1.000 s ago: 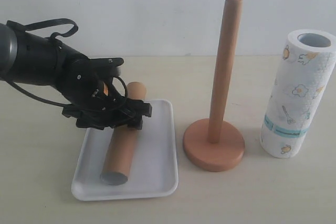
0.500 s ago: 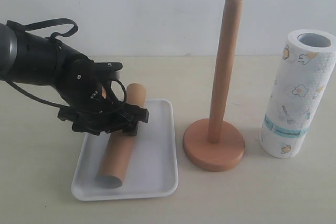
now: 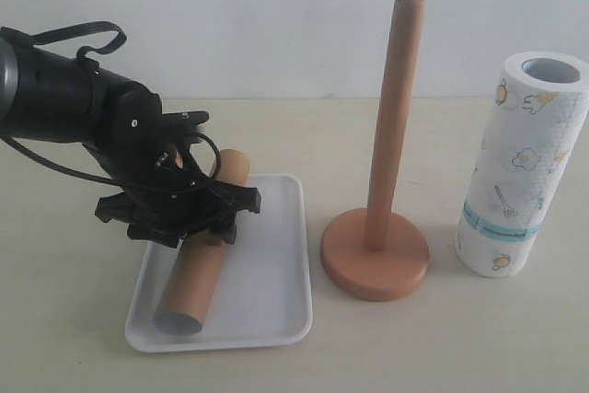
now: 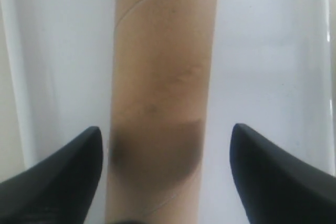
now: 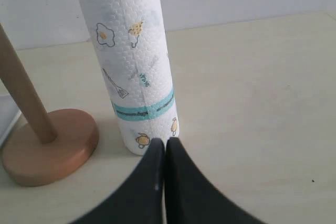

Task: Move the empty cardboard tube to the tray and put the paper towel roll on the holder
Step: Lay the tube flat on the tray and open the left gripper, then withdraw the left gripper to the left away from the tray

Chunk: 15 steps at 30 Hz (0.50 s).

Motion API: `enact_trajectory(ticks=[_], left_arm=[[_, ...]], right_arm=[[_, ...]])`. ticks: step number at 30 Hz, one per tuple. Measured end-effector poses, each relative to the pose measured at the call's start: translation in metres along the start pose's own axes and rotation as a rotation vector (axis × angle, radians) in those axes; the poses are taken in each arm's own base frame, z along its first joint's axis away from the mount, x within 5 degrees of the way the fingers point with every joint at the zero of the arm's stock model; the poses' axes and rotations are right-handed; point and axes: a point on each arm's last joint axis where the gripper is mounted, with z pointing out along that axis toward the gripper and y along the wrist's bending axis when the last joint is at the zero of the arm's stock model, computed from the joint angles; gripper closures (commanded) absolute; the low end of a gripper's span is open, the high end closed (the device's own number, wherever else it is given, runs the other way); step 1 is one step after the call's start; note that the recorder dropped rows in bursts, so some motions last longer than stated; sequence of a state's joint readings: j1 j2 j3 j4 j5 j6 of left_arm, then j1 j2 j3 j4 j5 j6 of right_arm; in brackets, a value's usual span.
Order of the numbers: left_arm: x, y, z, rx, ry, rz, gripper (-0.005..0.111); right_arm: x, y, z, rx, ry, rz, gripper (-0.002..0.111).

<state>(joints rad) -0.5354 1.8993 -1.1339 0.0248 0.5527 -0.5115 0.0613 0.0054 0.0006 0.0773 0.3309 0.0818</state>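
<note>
The empty cardboard tube (image 3: 198, 269) lies lengthwise in the white tray (image 3: 271, 296), its greyish open end toward the tray's near left corner. My left gripper (image 3: 182, 216) hangs low over the tube's middle and is open. In the left wrist view its fingertips (image 4: 92, 145) stand on either side of the tube (image 4: 163, 77), with a gap on each side. The paper towel roll (image 3: 522, 163) stands upright at the far right. The wooden holder (image 3: 375, 260) stands bare between tray and roll. My right gripper (image 5: 165, 141) is shut and empty, well back from the roll and above the table.
The tray's rim (image 4: 13, 77) runs along both sides of the tube in the left wrist view. The holder's disc base (image 5: 50, 145) sits close beside the roll. A pale wall runs behind the beige tabletop (image 3: 386, 347).
The tube's near end has swung left and settled toward the tray's front left corner. My left gripper has shifted slightly left with it. The roll and holder have not moved.
</note>
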Motion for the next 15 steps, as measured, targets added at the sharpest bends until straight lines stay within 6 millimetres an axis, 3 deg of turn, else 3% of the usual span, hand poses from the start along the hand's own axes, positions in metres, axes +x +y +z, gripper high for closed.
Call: enact_trajectory(ticks=[10,15], left_arm=[[0.000,-0.002,-0.022,0.032,-0.007,-0.001,0.043],[-0.004,-0.004,-0.065,0.074,-0.097,0.100,0.043]], right_arm=[[0.000,0.000,0.000,0.000,0.000,0.000,0.108],[0.000,0.000,0.000,0.000,0.000,0.000,0.108]])
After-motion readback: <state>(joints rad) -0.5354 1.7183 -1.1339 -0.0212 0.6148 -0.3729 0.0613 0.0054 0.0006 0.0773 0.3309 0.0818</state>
